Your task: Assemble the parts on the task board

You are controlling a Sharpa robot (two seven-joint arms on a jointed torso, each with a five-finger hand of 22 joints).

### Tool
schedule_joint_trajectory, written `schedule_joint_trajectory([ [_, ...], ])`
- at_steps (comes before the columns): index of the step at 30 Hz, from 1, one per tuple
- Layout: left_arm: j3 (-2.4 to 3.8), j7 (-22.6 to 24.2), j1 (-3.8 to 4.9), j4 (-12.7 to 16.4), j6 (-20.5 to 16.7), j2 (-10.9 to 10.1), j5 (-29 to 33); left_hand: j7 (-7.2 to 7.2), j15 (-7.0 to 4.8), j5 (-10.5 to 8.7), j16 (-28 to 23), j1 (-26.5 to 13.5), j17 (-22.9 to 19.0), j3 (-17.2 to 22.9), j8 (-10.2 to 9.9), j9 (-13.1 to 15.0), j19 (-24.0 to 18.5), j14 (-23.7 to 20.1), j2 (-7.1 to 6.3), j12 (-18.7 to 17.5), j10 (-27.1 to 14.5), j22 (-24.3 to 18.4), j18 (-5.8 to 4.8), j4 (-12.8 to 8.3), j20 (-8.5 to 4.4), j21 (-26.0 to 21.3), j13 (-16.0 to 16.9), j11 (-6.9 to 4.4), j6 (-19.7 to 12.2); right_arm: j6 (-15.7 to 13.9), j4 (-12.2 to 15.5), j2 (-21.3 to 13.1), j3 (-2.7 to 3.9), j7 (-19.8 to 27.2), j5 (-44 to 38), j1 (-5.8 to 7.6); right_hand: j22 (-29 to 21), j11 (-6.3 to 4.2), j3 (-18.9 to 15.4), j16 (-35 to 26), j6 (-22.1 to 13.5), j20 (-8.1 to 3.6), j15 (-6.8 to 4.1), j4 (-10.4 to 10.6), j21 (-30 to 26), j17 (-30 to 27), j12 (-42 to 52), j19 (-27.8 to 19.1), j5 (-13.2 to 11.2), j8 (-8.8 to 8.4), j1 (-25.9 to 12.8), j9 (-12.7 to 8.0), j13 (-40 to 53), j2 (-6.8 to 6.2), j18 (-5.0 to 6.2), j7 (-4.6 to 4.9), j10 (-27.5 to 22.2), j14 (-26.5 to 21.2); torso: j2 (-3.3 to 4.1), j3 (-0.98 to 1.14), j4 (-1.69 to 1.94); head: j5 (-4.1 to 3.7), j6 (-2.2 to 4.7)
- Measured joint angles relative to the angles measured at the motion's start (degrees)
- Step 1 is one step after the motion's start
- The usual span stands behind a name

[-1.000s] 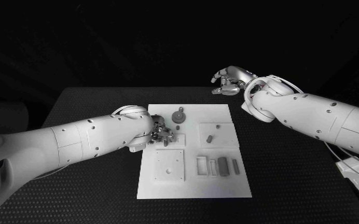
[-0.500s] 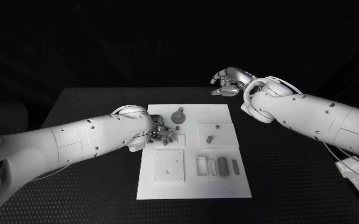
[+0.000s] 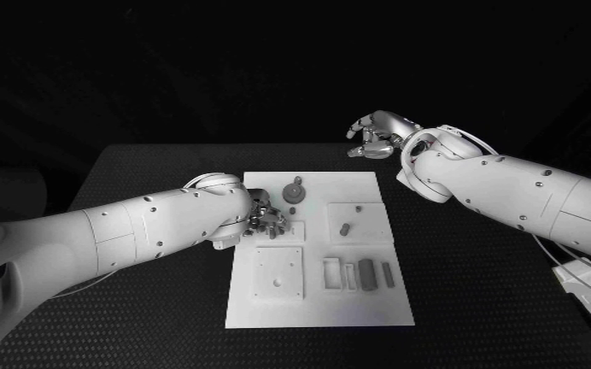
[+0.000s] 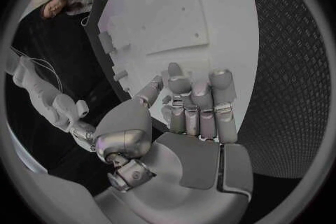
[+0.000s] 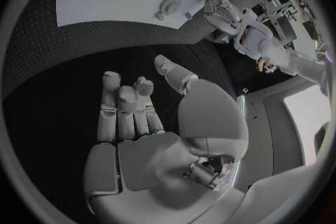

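The white task board (image 3: 320, 301) lies in the middle of the table. My left hand (image 3: 264, 219) hangs low over the board's left side, at a small oblong plate (image 3: 293, 231). In the left wrist view the fingers (image 4: 199, 95) point side by side at the board (image 4: 161, 17), with the thumb drawn close to them. Whether a part sits between them is hidden. A round grey part (image 3: 293, 191) stands just beyond that hand. My right hand (image 3: 376, 134) is raised past the table's far edge, fingers apart and holding nothing (image 5: 140, 123).
On the board are a square plate with small grey pieces (image 3: 354, 219), a plate with a hole (image 3: 278, 271), and a row of slots and grey bars (image 3: 367, 273). Black table (image 3: 148, 172) surrounds the board on all sides.
The left hand's fingers have shifted very slightly over the small oblong plate. The right arm has not moved.
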Motion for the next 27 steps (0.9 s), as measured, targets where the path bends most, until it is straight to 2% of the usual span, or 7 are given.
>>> schedule_joint_trajectory([
  [4,0.19,0.0,-0.02,0.0,-0.1,-0.1,0.1,-0.06,0.01,0.0,0.0,0.8,-0.1,0.3,-0.2,0.0,0.0,0.0,0.84,0.0,0.0,0.0,0.0,-1.2,0.0,0.0,-0.1,0.0,-0.1,0.1,0.0,0.0,0.0,0.0,0.0,-0.01,0.0,0.0,0.0,0.0,0.0,0.0,0.0,0.0,0.0,0.0,0.0,0.0,0.0,0.0,0.0,0.0,0.0,0.0,0.0,0.0,0.0,0.0,-0.01,-0.01,0.0,0.01,0.02],
  [9,1.08,-0.1,-0.03,0.2,-0.1,-0.2,0.2,-0.08,0.01,0.0,0.0,2.4,-0.3,0.9,-0.2,0.0,-0.1,0.0,1.36,0.0,0.0,0.0,0.0,-2.5,0.09,0.0,-0.2,0.0,0.0,0.1,-0.1,0.0,0.0,0.0,0.0,-0.01,0.0,0.0,0.0,0.0,0.0,0.0,0.0,0.0,0.0,0.0,0.0,0.0,0.0,0.0,0.0,0.0,0.0,0.0,-0.01,0.0,0.0,0.0,-0.02,-0.02,0.01,0.01,0.05],
  [12,1.3,-0.1,-0.02,0.4,-0.1,-0.2,0.3,-0.09,0.02,0.0,0.0,2.7,-0.3,1.0,-0.2,0.0,-0.1,0.0,1.68,0.0,0.0,0.0,0.0,-2.5,0.09,0.0,-0.2,0.0,0.0,0.2,-0.1,-0.1,0.0,0.0,0.0,-0.01,0.0,0.0,0.0,0.0,0.0,0.0,0.0,0.0,0.0,0.0,0.0,0.0,0.0,0.0,0.0,0.0,0.0,0.0,-0.01,0.01,0.0,0.0,-0.02,-0.03,0.01,0.01,0.08],
  [16,1.53,-0.1,-0.02,0.4,-0.2,-0.2,0.4,-0.11,0.02,0.0,0.0,3.0,-0.4,1.0,-0.2,0.0,-0.1,0.0,1.45,0.0,0.0,0.0,-0.01,-2.5,0.09,0.0,-0.3,0.0,0.0,0.2,-0.1,0.0,0.0,0.0,0.0,-0.02,0.0,0.0,0.0,0.0,0.0,0.0,0.0,0.0,0.0,0.0,0.0,0.0,0.0,0.0,0.0,0.0,0.0,0.0,-0.01,0.01,0.0,0.0,-0.02,-0.03,0.01,0.01,0.09],
  [23,1.56,-0.1,-0.03,0.4,-0.1,-0.2,0.6,-0.14,0.02,0.0,0.0,3.3,-0.4,1.0,-0.4,0.0,-0.1,0.0,1.11,0.0,0.0,0.0,0.0,-2.6,0.1,0.0,-0.3,0.0,0.0,0.3,-0.1,0.0,0.0,0.0,0.0,-0.04,0.0,0.0,0.0,0.0,-0.1,0.0,0.0,0.0,0.0,0.0,0.0,0.0,0.0,0.0,0.0,0.0,0.0,0.0,-0.02,0.07,0.0,0.0,-0.02,-0.03,0.01,0.01,0.08],
  [27,1.57,-0.2,-0.03,0.4,0.0,-0.3,0.7,-0.04,0.04,0.67,0.0,5.9,-0.6,1.5,-0.7,0.0,-0.1,0.0,0.46,0.0,0.0,0.0,-0.01,-3.3,0.1,0.0,-0.4,0.0,-0.1,0.3,-0.1,-0.1,0.0,0.0,0.0,-0.04,0.0,0.0,0.0,0.0,-0.1,0.0,0.0,0.0,0.0,0.0,0.0,0.0,0.0,0.0,0.0,0.0,0.0,0.0,-0.03,0.07,0.0,0.0,-0.02,-0.03,0.01,0.01,0.04],
])
